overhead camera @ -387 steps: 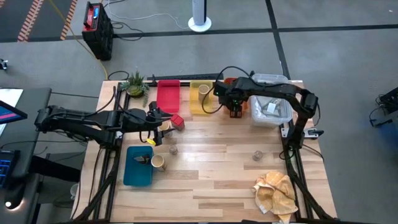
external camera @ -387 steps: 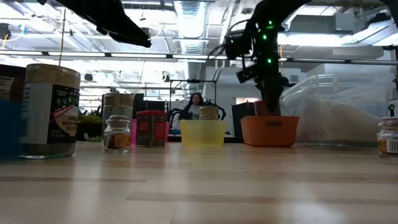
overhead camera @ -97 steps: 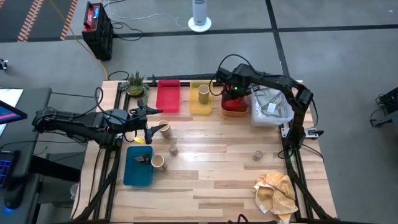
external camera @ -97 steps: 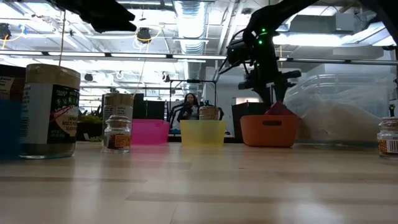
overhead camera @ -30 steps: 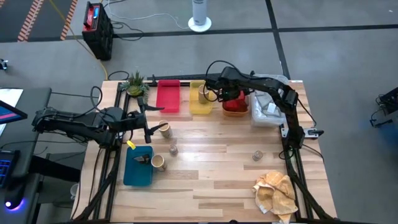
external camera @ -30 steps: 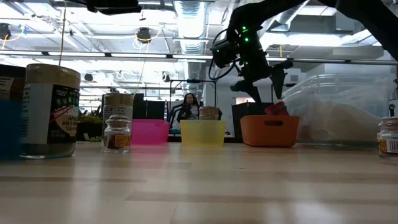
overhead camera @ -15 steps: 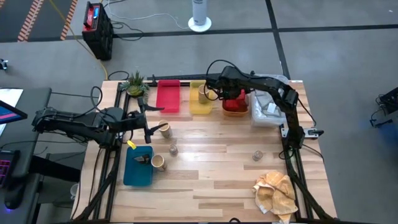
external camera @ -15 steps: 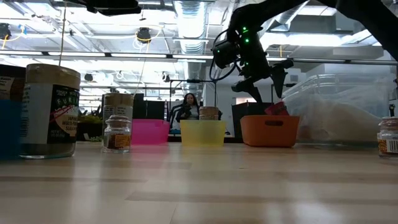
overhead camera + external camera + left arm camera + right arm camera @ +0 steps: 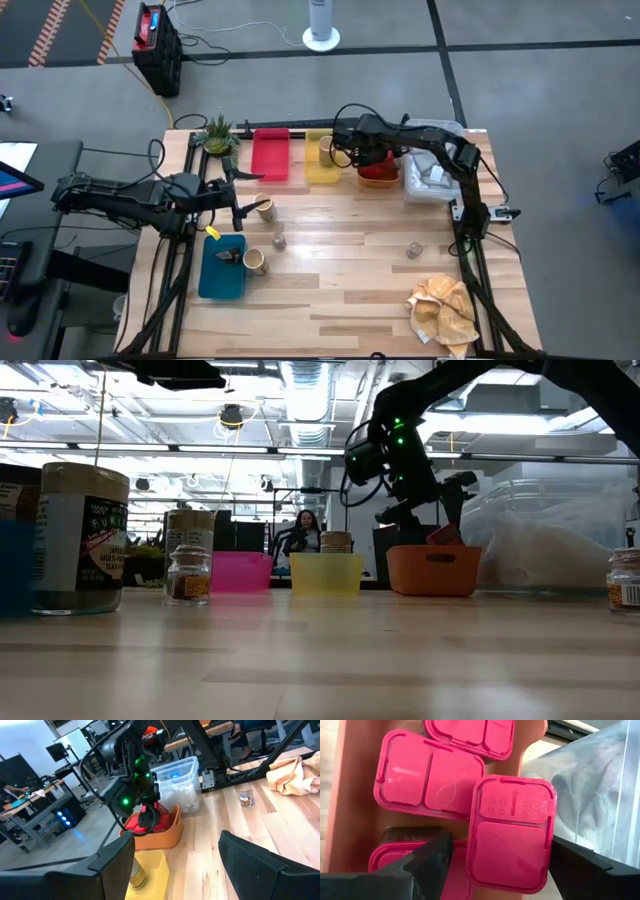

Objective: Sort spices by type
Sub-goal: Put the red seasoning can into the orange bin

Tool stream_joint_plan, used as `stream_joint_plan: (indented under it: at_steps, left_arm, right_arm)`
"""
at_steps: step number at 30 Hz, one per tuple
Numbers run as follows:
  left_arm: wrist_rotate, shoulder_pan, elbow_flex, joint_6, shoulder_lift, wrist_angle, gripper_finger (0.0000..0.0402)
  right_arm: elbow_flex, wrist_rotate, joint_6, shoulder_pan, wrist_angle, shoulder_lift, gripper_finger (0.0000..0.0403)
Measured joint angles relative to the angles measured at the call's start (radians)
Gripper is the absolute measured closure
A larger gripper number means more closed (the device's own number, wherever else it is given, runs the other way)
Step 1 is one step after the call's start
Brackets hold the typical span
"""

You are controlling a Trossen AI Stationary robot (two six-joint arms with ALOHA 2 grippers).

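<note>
My right gripper (image 9: 501, 851) hangs open above the orange tray (image 9: 378, 181), pointing down. Its fingers stand on either side of a red tin (image 9: 512, 840) without touching it. That tin lies tilted on other red tins (image 9: 430, 782) in the tray. My left gripper (image 9: 175, 855) is open and empty, raised over the table's left part (image 9: 243, 208), beside a tan cylinder (image 9: 265, 208). A second tan cylinder (image 9: 326, 150) stands in the yellow tray, and a third (image 9: 255, 262) is by the blue tray. Small glass jars (image 9: 279, 240) (image 9: 413, 249) stand on the wood.
A red tray (image 9: 270, 155), a yellow tray (image 9: 318, 175) and the orange tray line the far edge, with a clear plastic bin (image 9: 437, 172) to their right. A plant (image 9: 218, 135) sits at the far left, a blue tray (image 9: 222, 268) near left, a beige cloth (image 9: 445, 310) near right.
My right gripper has shifted a little toward the table's right and slightly down over the orange tray. The red tin that stood on the wood near my left gripper is gone from there.
</note>
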Motion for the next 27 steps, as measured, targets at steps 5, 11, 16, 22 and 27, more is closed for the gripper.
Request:
stream_joint_plan:
  at_steps: [5,11,16,22,27]
  left_arm:
    - [0.000,0.000,0.000,-0.001,0.000,0.002,0.0125]
    - [0.000,0.000,0.000,-0.001,0.000,0.005,0.0125]
    - [0.000,0.000,0.000,0.002,0.000,0.005,0.0125]
    - [0.000,0.000,0.000,0.003,0.000,0.005,0.0125]
    - [0.000,0.000,0.000,0.003,0.000,0.005,0.0125]
  right_arm:
    - [-0.002,0.029,-0.012,-0.003,0.003,0.001,0.0074]
    - [-0.002,0.026,-0.028,-0.026,0.004,0.002,0.0102]
    - [-0.003,0.020,-0.036,-0.032,0.000,0.003,0.0156]
    - [-0.003,0.015,-0.056,-0.030,-0.007,0.003,0.0165]
    - [0.008,0.012,-0.067,-0.010,-0.028,-0.021,0.0165]
